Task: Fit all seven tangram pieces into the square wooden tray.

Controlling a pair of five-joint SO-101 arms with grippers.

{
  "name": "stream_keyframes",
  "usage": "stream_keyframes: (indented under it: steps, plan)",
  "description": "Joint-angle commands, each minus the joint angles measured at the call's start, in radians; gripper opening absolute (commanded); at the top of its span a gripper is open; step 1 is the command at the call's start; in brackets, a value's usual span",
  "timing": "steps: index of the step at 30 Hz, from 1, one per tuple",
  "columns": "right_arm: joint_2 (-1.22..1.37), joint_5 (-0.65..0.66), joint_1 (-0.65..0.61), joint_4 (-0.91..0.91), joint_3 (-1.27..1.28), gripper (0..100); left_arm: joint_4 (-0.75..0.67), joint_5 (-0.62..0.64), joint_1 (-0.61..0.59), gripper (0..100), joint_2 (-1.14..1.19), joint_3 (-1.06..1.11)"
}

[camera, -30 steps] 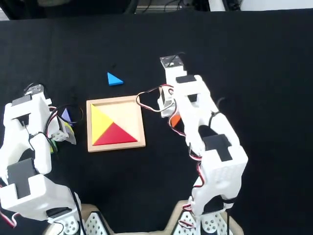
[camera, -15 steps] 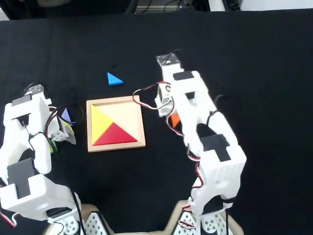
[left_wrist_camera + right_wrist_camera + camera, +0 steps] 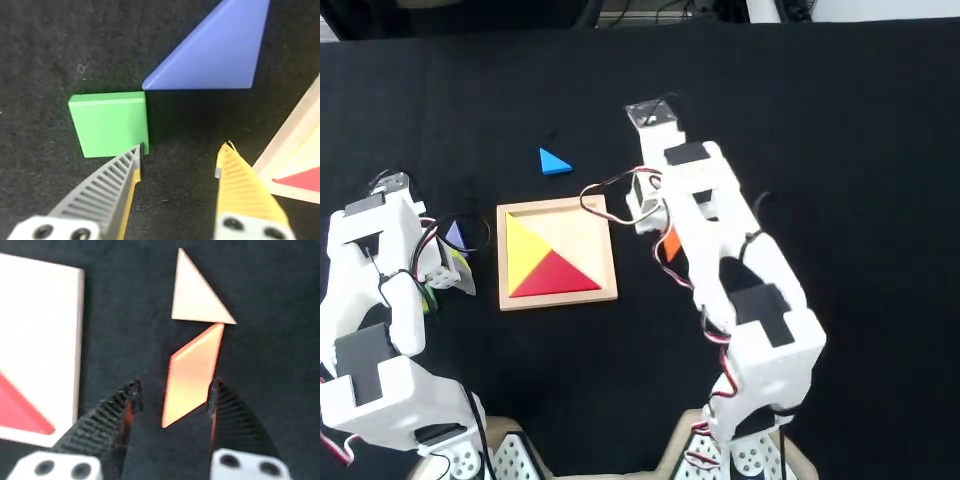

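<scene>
Loosely, r. pincer (image 3: 174, 387) astride orange parallelogram (image 3: 194, 371)

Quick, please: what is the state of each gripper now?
Left gripper: open, holding nothing.
Right gripper: open, fingers either side of the orange parallelogram, not gripping it.

Orange piece (image 3: 669, 242) mostly hidden under right arm (image 3: 720, 230). Purple triangle (image 3: 220, 55) cut by picture edge; tray (image 3: 294, 134) too, mostly out of frame.

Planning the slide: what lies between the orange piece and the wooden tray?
In the right wrist view, bare black cloth, plus one finger of the open right tool, lies between the orange piece and the tray.
</scene>
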Motion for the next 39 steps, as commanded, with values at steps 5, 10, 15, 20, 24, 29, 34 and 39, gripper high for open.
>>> stream_keyframes:
  steps: [5, 10, 15, 20, 24, 29, 34, 39]
  plan:
    - [-0.114, -0.008, -0.035, -0.058, 0.045, 21.2, -0.003, 0.011, -0.007, 24, -0.008, -0.002]
    - [-0.074, -0.008, 0.020, -0.118, 0.079, 21.2, -0.003, 0.011, -0.007, 24, -0.006, -0.002]
    - [0.042, 0.025, 0.035, -0.115, 0.022, 21.2, -0.003, 0.011, -0.007, 24, -0.006, -0.002]
    - [0.122, 0.026, 0.035, -0.055, -0.061, 21.2, -0.002, 0.011, -0.007, 24, -0.006, -0.002]
    - [0.128, 0.026, 0.037, -0.046, -0.074, 21.2, -0.002, 0.011, -0.007, 24, -0.006, -0.002]
    - [0.139, 0.025, 0.037, -0.046, -0.076, 21.2, -0.002, 0.009, -0.007, 24, -0.006, -0.002]
    - [0.036, 0.000, 0.031, -0.005, -0.082, 21.2, -0.002, 0.009, -0.007, 24, -0.006, -0.002]
    - [-0.160, -0.006, -0.005, -0.055, 0.045, 21.1, -0.002, 0.009, -0.007, 24, -0.006, -0.002]
